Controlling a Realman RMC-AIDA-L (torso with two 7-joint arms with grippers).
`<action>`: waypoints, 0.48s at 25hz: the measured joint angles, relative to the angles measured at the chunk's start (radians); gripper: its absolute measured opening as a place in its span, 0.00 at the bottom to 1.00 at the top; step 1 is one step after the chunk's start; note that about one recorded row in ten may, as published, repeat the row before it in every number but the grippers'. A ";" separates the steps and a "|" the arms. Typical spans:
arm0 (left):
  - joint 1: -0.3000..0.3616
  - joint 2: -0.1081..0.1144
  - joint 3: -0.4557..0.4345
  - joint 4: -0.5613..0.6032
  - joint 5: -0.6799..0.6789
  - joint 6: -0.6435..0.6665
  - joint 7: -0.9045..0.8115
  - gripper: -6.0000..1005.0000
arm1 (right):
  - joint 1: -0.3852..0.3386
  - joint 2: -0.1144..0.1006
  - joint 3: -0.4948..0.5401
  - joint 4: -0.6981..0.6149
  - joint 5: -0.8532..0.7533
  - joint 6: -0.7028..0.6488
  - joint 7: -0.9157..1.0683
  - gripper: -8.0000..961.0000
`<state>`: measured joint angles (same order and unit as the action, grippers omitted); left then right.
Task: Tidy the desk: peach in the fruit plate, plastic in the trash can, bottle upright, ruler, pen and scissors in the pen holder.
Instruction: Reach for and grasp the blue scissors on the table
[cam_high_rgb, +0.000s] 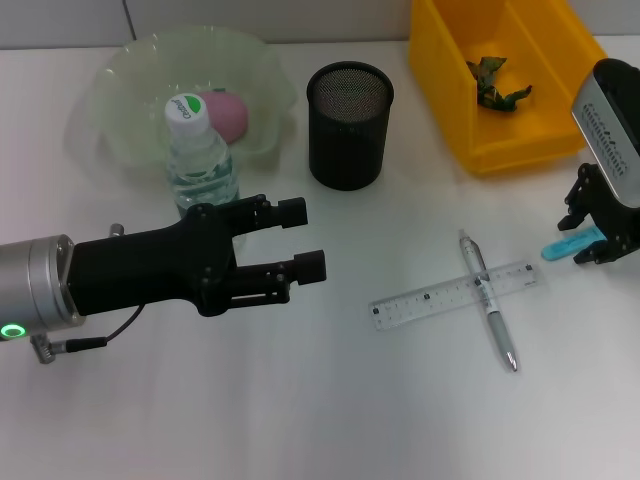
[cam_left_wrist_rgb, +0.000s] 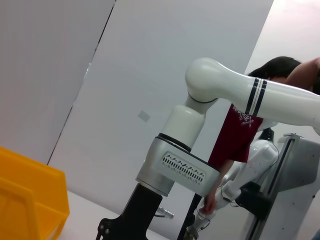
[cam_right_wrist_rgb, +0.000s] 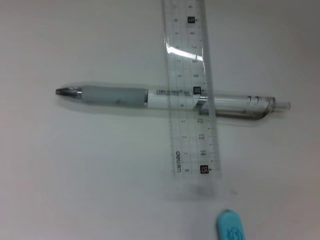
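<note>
The pink peach (cam_high_rgb: 228, 112) lies in the translucent green fruit plate (cam_high_rgb: 130, 75). The bottle (cam_high_rgb: 200, 155) stands upright just in front of the plate. My left gripper (cam_high_rgb: 312, 238) hovers open and empty to the right of the bottle. Green plastic (cam_high_rgb: 500, 85) lies in the yellow trash can (cam_high_rgb: 520, 140). The clear ruler (cam_high_rgb: 455, 293) lies across the pen (cam_high_rgb: 492, 315) on the table, as the right wrist view shows for the ruler (cam_right_wrist_rgb: 192, 90) and the pen (cam_right_wrist_rgb: 115, 95). My right gripper (cam_high_rgb: 590, 240) is over the blue-handled scissors (cam_high_rgb: 565, 247), whose blue tip (cam_right_wrist_rgb: 230, 227) shows.
The black mesh pen holder (cam_high_rgb: 349, 125) stands between the fruit plate and the trash can. The left wrist view shows the yellow bin (cam_left_wrist_rgb: 30, 200), my right arm (cam_left_wrist_rgb: 225, 85) and a person (cam_left_wrist_rgb: 250, 125) behind it.
</note>
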<state>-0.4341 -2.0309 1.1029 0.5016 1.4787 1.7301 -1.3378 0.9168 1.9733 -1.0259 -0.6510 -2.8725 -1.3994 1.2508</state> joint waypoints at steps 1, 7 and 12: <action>0.000 0.000 0.000 0.000 0.000 0.000 0.000 0.78 | 0.002 0.000 0.000 0.003 -0.004 0.004 0.000 0.44; 0.000 -0.003 0.000 0.000 0.000 0.000 0.000 0.78 | 0.009 0.001 0.000 0.006 -0.009 0.010 0.000 0.42; 0.000 -0.003 0.000 0.000 0.000 0.000 0.000 0.78 | 0.016 0.001 0.000 0.015 -0.011 0.010 -0.004 0.41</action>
<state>-0.4341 -2.0341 1.1029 0.5016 1.4784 1.7301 -1.3377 0.9330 1.9744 -1.0263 -0.6356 -2.8832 -1.3895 1.2464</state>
